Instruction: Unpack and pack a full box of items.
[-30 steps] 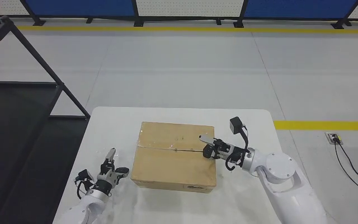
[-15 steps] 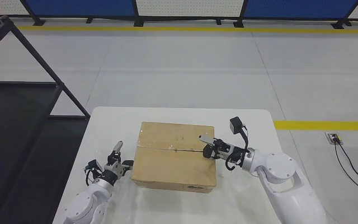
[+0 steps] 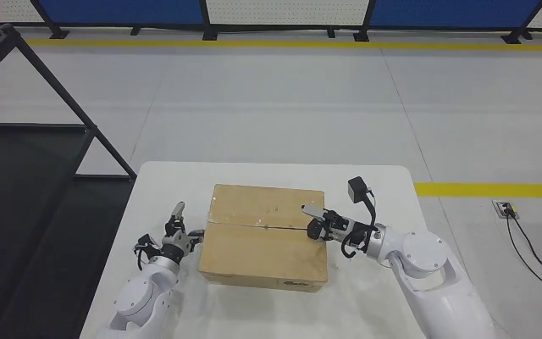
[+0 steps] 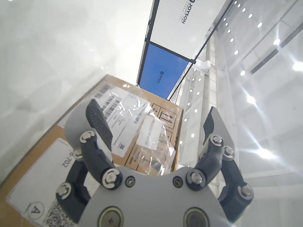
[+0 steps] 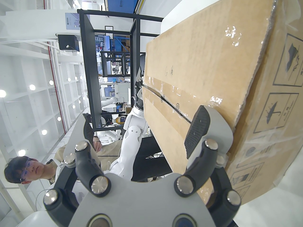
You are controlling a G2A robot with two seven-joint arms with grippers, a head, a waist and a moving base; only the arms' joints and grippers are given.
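Observation:
A closed cardboard box [image 3: 264, 236] with a taped top seam sits in the middle of the white table [image 3: 169, 182]. My left gripper [image 3: 185, 225] is open, right beside the box's left wall. In the left wrist view that gripper [image 4: 152, 108] faces the labelled, plastic-covered side of the box [image 4: 37, 152]. My right gripper [image 3: 315, 219] is open over the right end of the top seam. In the right wrist view one of its fingers [image 5: 198, 128] rests by the seam on the box [image 5: 201, 55], while the other stands off the box in the air.
A black metal rack [image 3: 51, 169] stands off the table's left side. Bare table surface lies behind the box and to its right [image 3: 373, 182]. The floor beyond carries yellow lines [image 3: 474, 188].
My left arm has swung from the table's front left up to the box's left wall. The right arm and the box have stayed where they were.

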